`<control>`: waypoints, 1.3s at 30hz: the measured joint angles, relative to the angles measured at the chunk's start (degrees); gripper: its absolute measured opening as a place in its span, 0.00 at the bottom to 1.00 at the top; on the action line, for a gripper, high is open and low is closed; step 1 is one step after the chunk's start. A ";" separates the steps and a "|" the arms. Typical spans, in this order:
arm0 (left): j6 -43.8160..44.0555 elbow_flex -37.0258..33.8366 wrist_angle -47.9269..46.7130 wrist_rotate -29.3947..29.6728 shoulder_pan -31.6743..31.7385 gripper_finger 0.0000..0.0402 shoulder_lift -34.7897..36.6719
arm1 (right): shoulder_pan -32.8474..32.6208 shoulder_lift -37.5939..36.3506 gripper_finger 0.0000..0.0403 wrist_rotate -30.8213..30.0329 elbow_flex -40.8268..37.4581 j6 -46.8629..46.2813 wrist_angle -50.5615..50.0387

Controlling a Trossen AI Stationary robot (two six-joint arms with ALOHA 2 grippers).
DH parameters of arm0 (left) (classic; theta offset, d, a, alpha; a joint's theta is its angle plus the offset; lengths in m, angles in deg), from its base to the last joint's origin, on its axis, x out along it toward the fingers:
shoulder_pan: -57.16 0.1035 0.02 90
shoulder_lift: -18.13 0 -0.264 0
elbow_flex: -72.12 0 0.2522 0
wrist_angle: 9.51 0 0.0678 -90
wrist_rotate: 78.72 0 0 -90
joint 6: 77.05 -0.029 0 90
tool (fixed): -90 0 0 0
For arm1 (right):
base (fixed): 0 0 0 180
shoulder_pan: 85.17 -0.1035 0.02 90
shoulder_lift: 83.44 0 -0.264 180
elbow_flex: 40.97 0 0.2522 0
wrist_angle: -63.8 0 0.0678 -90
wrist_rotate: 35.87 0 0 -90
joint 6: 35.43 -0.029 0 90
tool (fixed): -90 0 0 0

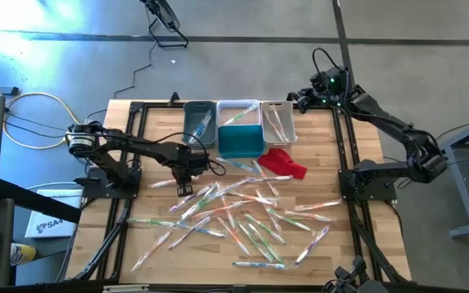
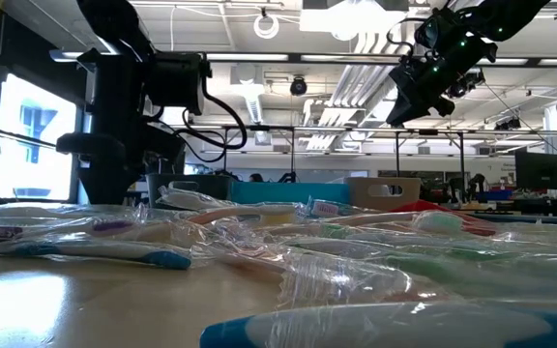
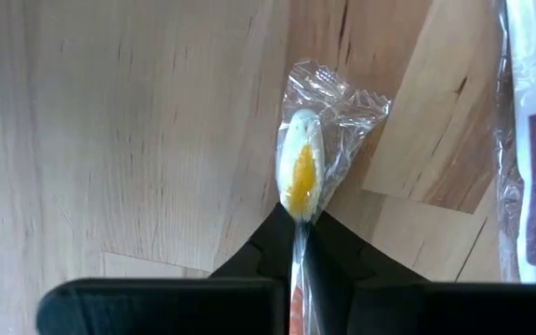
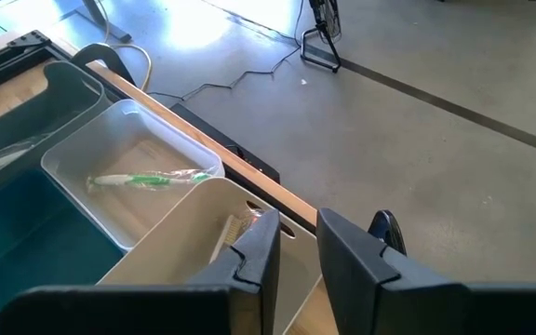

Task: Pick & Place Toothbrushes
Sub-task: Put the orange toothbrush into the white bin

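Many wrapped toothbrushes [image 1: 243,216] lie scattered flat on the wooden table [image 1: 96,236]. My left gripper [image 1: 184,181] points down at the pile's left edge, shut on one toothbrush [image 3: 299,172] with an orange and white head in a clear wrapper. My right gripper [image 4: 296,247] hangs raised over the bins at the far right. Its fingers are open and nothing is between them. One green toothbrush [image 4: 147,180] lies in the white bin [image 4: 128,140]. My left gripper pinches the wrapped toothbrush between its two fingers, just behind the head [image 3: 296,216]. The fingers come from above, pointing down, and lie across the brush. The head and the crumpled wrapper end stick out past the fingertips over the wood. Whether the brush rests on the table, I cannot tell.
Along the far edge stand a grey bin [image 1: 199,122], a white bin [image 1: 238,114], a teal bin [image 1: 241,142] and a beige bin [image 1: 277,120]. A red cloth [image 1: 285,163] lies just in front of them. Black frame rails [image 1: 137,122] border the table.
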 joint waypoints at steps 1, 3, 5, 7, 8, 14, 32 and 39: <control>-0.02 0.00 0.00 0.00 0.00 0.04 0.00 | 0.00 -0.01 0.17 0.00 0.00 0.01 0.00; -0.10 0.20 -0.19 -0.03 0.00 0.04 0.02 | 0.00 0.00 0.17 0.00 0.00 0.05 0.00; -0.15 0.52 -0.43 -0.11 0.00 0.04 0.43 | 0.00 0.00 0.17 0.00 0.00 0.14 0.00; -0.08 1.02 -0.79 -0.11 0.00 0.04 0.72 | 0.00 0.00 0.17 0.00 0.00 0.24 0.02; -0.07 1.24 -0.92 -0.11 0.00 0.04 0.94 | 0.00 0.00 0.17 0.00 0.00 0.39 0.00; -0.06 4.06 -4.32 -1.71 0.00 0.04 3.56 | 0.00 0.00 0.17 -0.02 0.00 2.84 0.02; -1.11 25.79 -6.73 2.91 10.01 0.04 8.92 | 0.00 0.00 0.17 0.20 0.00 5.66 0.02; -7.33 36.80 3.35 1.55 19.59 0.04 8.96 | 0.00 0.00 0.17 2.11 0.00 5.62 0.04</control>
